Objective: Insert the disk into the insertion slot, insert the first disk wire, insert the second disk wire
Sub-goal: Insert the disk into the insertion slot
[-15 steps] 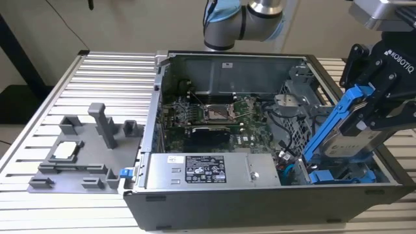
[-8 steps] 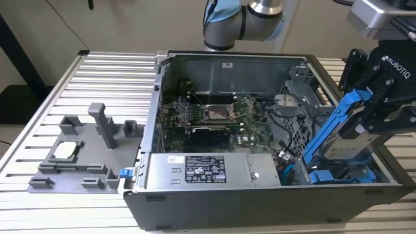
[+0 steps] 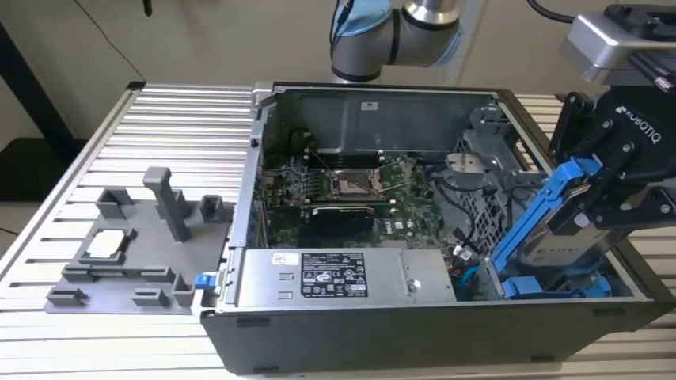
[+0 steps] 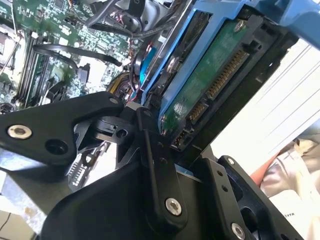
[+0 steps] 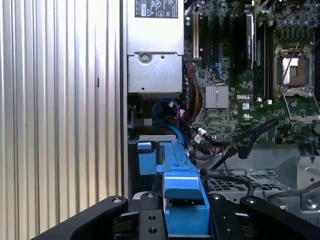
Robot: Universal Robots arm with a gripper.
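Disk [image 3: 558, 236], silver-grey in its bright blue carrier frame, hangs tilted over the open computer case [image 3: 370, 336], with the gripper [image 3: 597, 202] clamped on its upper end. Its lower end slants down and away from the gripper toward the insertion slot [image 3: 488, 279], the grey sheet-metal bay in the case corner just below the gripper. I cannot tell whether it touches the bay. A second blue-framed drive [image 3: 555, 286] lies flat in that corner, directly under the gripper.

In the second wrist view the disk's green circuit board and connector row [image 4: 210, 85] face the camera, and the black fingers [image 4: 156, 165] press against the frame's sides. In the first wrist view the blue frame [image 5: 182, 195] runs straight out from between the gripper's links, toward the grey power supply [image 5: 155, 72] and a tangle of coloured wires.

Beyond the held disk, the green motherboard [image 3: 349, 190] covers the case floor, with a perforated grey cage [image 3: 480, 186] between it and the gripper.

The case stands on a table [image 3: 158, 127] of ribbed aluminium. A grey plastic fixture [image 3: 138, 245] sits on it, on the far side of the case from the gripper. A plain beige wall rises behind the table.
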